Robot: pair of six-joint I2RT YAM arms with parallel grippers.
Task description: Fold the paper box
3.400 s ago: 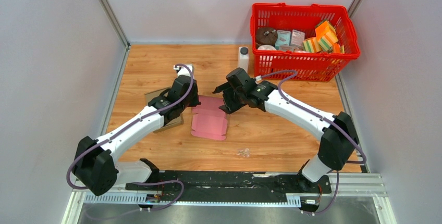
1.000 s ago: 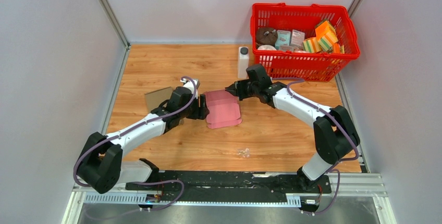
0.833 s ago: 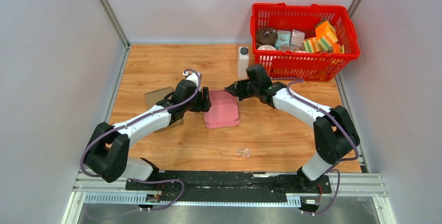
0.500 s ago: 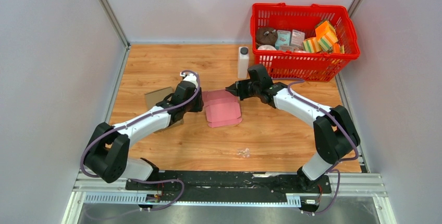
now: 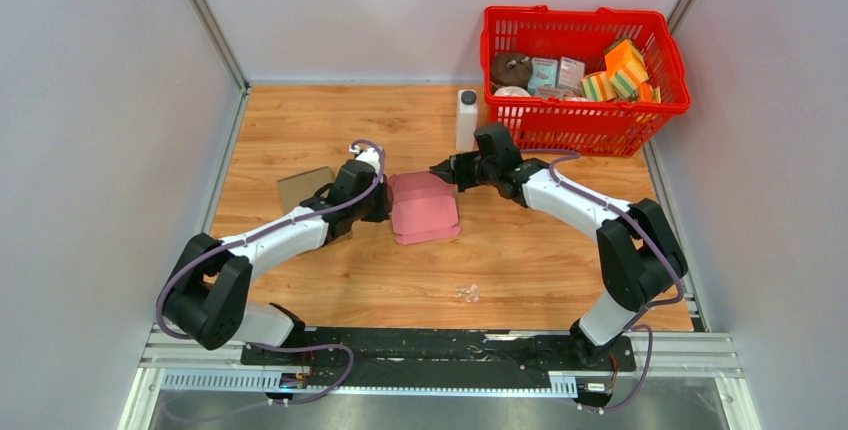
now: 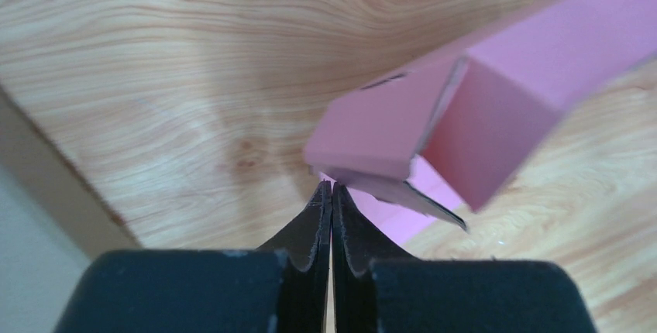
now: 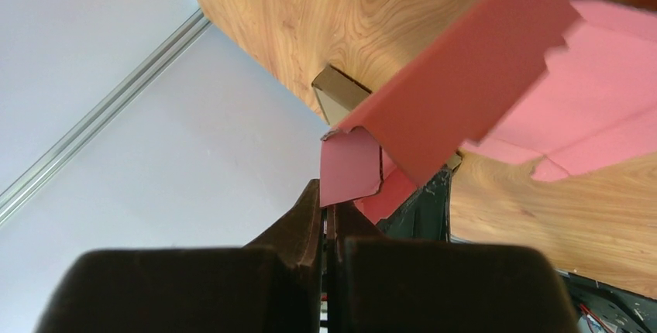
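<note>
Fingers of the left gripper (image 6: 331, 193) are pressed together, their tips meeting the edge of a small corner flap of the pink paper box (image 6: 496, 108), which they appear to pinch. The right gripper (image 7: 324, 213) is likewise closed, with a corner flap of the box caught at its tips.

From above, the paper box (image 5: 426, 212) lies near the middle of the table (image 5: 300, 120), low and mostly flat. The left gripper (image 5: 384, 204) is at its 9 o'clock edge and the right gripper (image 5: 438, 170) at its 1 o'clock corner.

By the look of it the folding is only partly done. The left wrist view shows one long side wall raised with its end flap turned in, and the right wrist view shows a panel lifted off the wood at the far end. No closed box shape is formed. The remaining walls probably have to be stood up, the tabs tucked in and the lid brought over.

Outward from the box, a brown cardboard piece (image 5: 303, 188) lies at 9 o'clock, partly under the left arm. A white bottle (image 5: 467, 118) stands at 1 o'clock, just beside the red basket (image 5: 585, 128). A small clear scrap (image 5: 467, 293) sits at 5 o'clock.
</note>
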